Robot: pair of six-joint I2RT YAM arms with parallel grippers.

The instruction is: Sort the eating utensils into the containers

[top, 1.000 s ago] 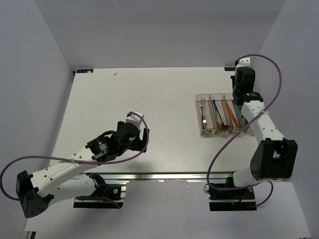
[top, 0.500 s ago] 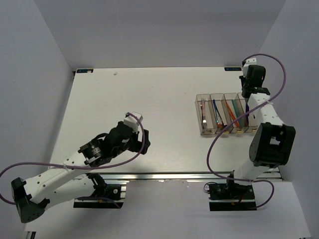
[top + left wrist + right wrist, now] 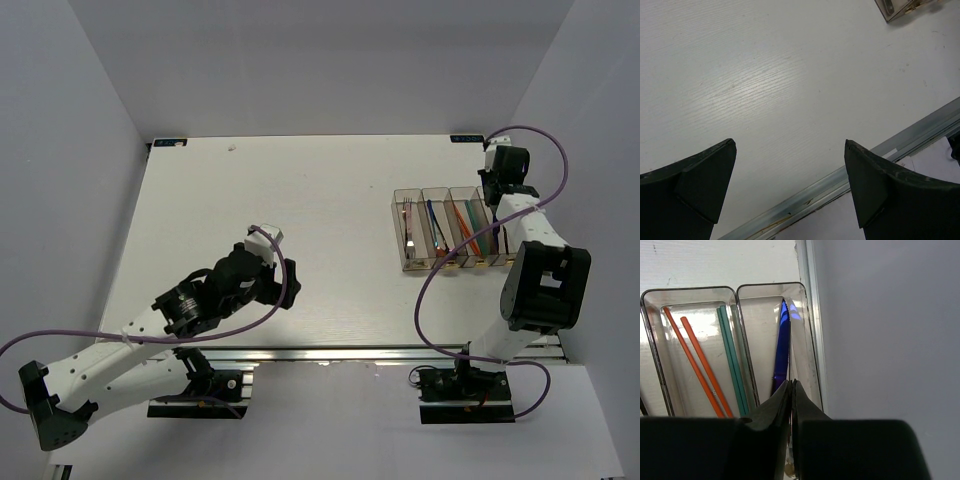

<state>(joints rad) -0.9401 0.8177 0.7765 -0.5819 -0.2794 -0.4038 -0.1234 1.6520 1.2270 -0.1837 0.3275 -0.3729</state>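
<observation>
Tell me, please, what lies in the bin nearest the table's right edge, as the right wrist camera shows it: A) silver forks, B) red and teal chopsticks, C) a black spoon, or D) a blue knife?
D: the blue knife lies in the end bin, while the red chopsticks and teal chopsticks sit in the neighbouring bin.

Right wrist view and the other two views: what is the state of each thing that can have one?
Left gripper: fingers open, holding nothing.
Right gripper: fingers shut, nothing visible between them.
Row of four clear plastic bins: upright, open on top.
Shiny blue knife: lying in the end bin.
Thin red chopsticks: lying in the next bin.
Thin teal chopsticks: lying beside the red ones.
Silver metal fork: lying in the opposite end bin.
</observation>
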